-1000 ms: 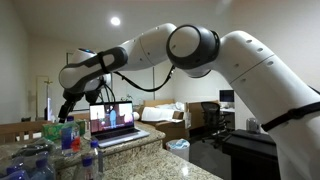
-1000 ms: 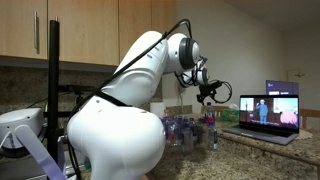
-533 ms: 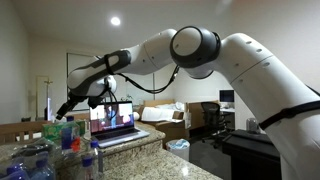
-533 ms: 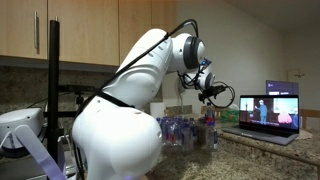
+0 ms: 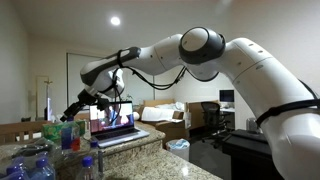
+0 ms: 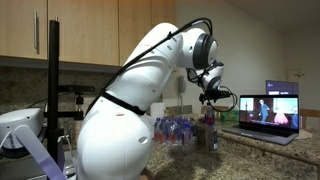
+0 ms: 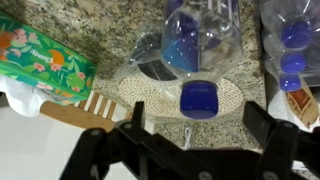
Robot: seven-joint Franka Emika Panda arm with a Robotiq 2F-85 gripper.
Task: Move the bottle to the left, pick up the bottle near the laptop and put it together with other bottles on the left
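My gripper (image 7: 198, 127) is open and empty, its two black fingers straddling the blue cap of a clear plastic bottle (image 7: 197, 97) seen from above on the granite counter. Three more blue-capped bottles (image 7: 289, 45) stand to the right in the wrist view. In both exterior views the gripper (image 5: 78, 108) (image 6: 212, 98) hangs above a bottle beside a cluster of bottles (image 5: 70, 137) (image 6: 178, 130). One bottle (image 6: 212, 133) stands at the cluster's laptop side. The open laptop (image 5: 114, 120) (image 6: 270, 110) has a lit screen.
A green patterned box (image 7: 43, 62) lies on the counter beside the bottles, with a wooden slatted piece (image 7: 85, 105) below it. More bottles (image 5: 30, 165) crowd the counter's near end. Wooden cabinets (image 6: 90, 30) hang behind the arm.
The arm has turned the gripper, which has stayed almost in place over the bottle. The gripper stays open. The bottles have not moved.
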